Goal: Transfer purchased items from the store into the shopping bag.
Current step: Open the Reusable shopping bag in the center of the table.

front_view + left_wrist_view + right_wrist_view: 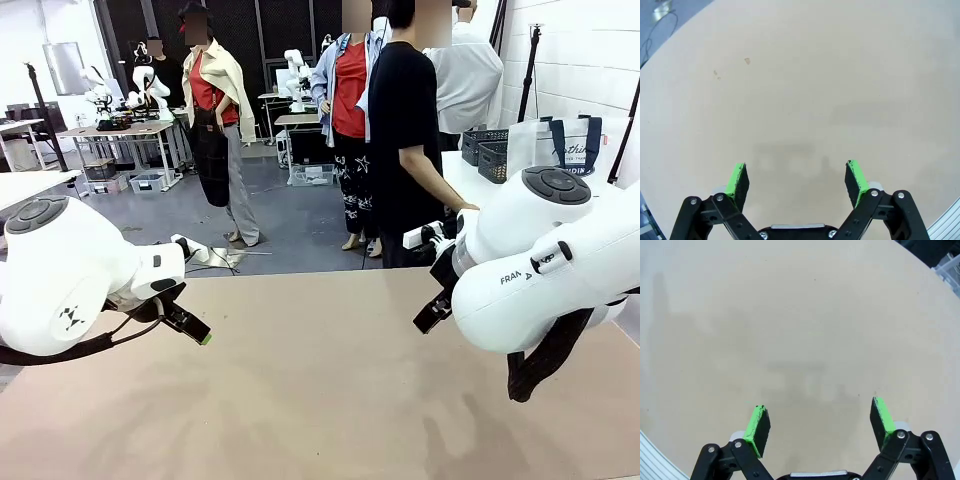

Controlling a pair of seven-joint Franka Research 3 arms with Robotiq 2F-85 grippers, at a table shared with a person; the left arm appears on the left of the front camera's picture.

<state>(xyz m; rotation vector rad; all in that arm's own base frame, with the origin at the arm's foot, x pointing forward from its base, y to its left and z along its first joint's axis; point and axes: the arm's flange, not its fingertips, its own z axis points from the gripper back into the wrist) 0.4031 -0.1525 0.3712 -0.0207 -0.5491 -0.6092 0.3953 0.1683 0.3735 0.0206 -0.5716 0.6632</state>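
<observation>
The shopping bag (556,146), whitish with navy strap handles, stands on a white side table at the back right. Beside it to the left is the store (486,152), a dark grey lattice basket. The purchased items are out of view. My left gripper (196,330) hovers low over the beige table's left side, and the left wrist view shows it (797,176) open over bare tabletop. Over the right side hangs my right gripper (431,311), likewise open (821,419) with nothing between its green pads.
A person in a black top (404,120) stands at the table's far edge, one hand resting near the right arm. The beige table (320,400) spreads between both arms. Other people and work tables are farther back.
</observation>
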